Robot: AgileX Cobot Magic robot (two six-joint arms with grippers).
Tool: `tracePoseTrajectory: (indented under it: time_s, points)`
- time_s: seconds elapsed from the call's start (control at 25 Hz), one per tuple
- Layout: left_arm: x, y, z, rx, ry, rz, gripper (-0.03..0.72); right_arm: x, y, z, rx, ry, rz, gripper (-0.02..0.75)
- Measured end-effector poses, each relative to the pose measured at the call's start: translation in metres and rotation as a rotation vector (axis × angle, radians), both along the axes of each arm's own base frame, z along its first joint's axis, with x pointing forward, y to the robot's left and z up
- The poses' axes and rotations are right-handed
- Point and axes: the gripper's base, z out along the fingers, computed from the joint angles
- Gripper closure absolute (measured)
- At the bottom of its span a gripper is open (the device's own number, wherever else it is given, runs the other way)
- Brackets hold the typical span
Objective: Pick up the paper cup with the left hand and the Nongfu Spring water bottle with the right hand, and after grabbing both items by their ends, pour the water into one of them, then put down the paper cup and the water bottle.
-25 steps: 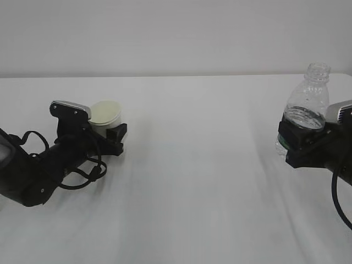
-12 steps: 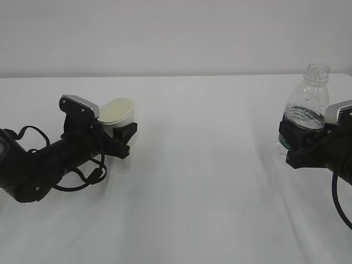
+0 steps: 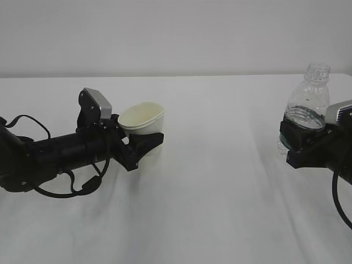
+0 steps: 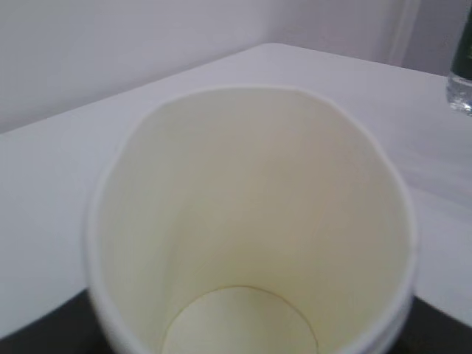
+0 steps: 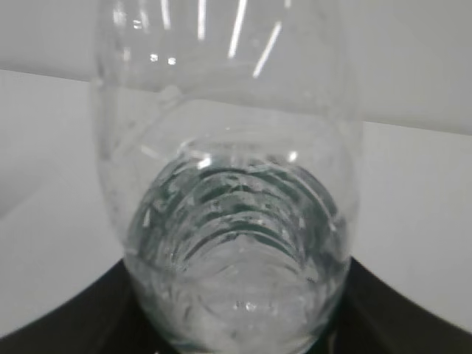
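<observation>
exterior view: left hand (image 3: pixel 144 144) fingers clamped on paper cup (image 3: pixel 142 119), now lifted off surface (image 3: pixel 220 192), carried toward centre. right hand (image 3: pixel 297 144) fingers clamped on nongfu spring water bottle (image 3: pixel 308 107), unmoved, upright. both grasped; pour next.

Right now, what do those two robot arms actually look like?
Both are black. The left arm is a long tube with loose black cables looping beneath and a grey camera box on top. The right arm is blockier, with a grey-white box and one black cable hanging.
</observation>
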Motion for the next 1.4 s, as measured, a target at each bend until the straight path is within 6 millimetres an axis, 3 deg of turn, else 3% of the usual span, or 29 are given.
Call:
tracePoseTrajectory:
  time_s: [0.36, 0.84, 1.24, 1.4]
  points:
    - [-0.011, -0.007, -0.002, -0.006, 0.069, -0.123, 0.241, 0.0, 0.0, 0.0, 0.0, -0.001, -0.001, 0.33]
    - [-0.024, -0.061, 0.011, -0.013, 0.052, -0.348, 0.241, -0.015, -0.003, 0.028, -0.033, 0.013, -0.015, 0.33]
    - [-0.034, -0.089, 0.011, 0.051, 0.061, -0.422, 0.241, -0.029, -0.007, 0.049, -0.07, 0.06, -0.044, 0.33]
    - [-0.035, -0.098, 0.015, 0.047, 0.062, -0.443, 0.242, -0.032, -0.009, 0.049, -0.085, 0.098, -0.053, 0.33]
